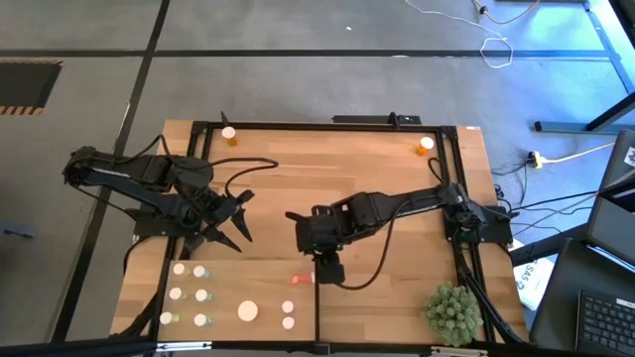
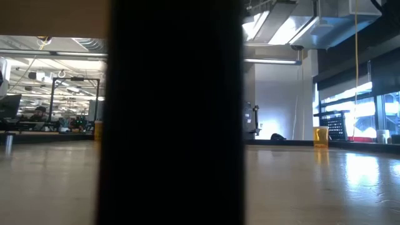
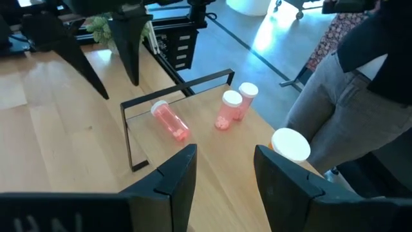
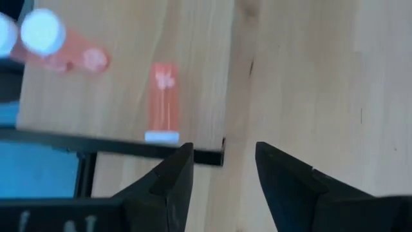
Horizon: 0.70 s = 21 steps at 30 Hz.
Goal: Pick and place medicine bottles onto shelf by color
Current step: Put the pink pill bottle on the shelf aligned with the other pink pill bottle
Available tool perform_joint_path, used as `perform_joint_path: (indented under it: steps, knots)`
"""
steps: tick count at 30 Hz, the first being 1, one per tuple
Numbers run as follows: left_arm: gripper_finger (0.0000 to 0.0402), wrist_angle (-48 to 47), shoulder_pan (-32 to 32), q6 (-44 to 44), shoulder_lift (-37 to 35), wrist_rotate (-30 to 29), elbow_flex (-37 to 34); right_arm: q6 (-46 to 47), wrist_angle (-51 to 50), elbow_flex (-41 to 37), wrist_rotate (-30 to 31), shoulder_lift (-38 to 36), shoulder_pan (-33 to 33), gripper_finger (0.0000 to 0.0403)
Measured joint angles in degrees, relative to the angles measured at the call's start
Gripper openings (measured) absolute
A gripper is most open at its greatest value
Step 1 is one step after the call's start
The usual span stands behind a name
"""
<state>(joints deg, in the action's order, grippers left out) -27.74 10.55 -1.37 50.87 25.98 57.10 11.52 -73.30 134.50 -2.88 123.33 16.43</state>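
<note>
The pale shelf [image 1: 260,288] lies at the table's near left. Several greenish and white medicine bottles [image 1: 201,295] stand on its left part, beside a wider white-capped one [image 1: 247,310]. Two pinkish-red bottles [image 3: 230,109] stand near the thin dark divider [image 3: 175,89]. Another pinkish-red bottle [image 4: 163,100] lies on its side on the shelf. My right gripper [image 4: 222,161] hovers open just above and beside that lying bottle, holding nothing. My left gripper [image 3: 225,164] waits open over the table's left middle [image 1: 243,218].
Two orange bottles stand at the table's far edge [image 1: 229,134] [image 1: 427,144]. A spiky green plant ball [image 1: 454,312] sits at the near right corner. A person in grey trousers [image 3: 335,109] stands beside the table. A wide dark upright [image 2: 175,112] blocks the middle of the low view.
</note>
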Motion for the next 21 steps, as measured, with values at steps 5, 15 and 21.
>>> perform_joint_path:
  steps: [5, 15, 21]
  knots:
    - [0.0149, -0.05, 0.00, 0.00, 0.00, 0.00, 0.00, -0.04, 3.48, 0.02, -0.11, 0.00, 0.37, 0.0169]
    - [0.0149, -0.16, 0.00, 0.02, 0.02, 0.01, 0.00, -0.01, 5.46, 0.02, -0.32, 3.81, 2.81, 0.0169]
    - [0.0149, -0.33, -0.01, 0.02, 0.02, 0.02, 0.00, 1.76, 5.85, 0.00, -1.62, 4.52, 3.65, 0.0169]
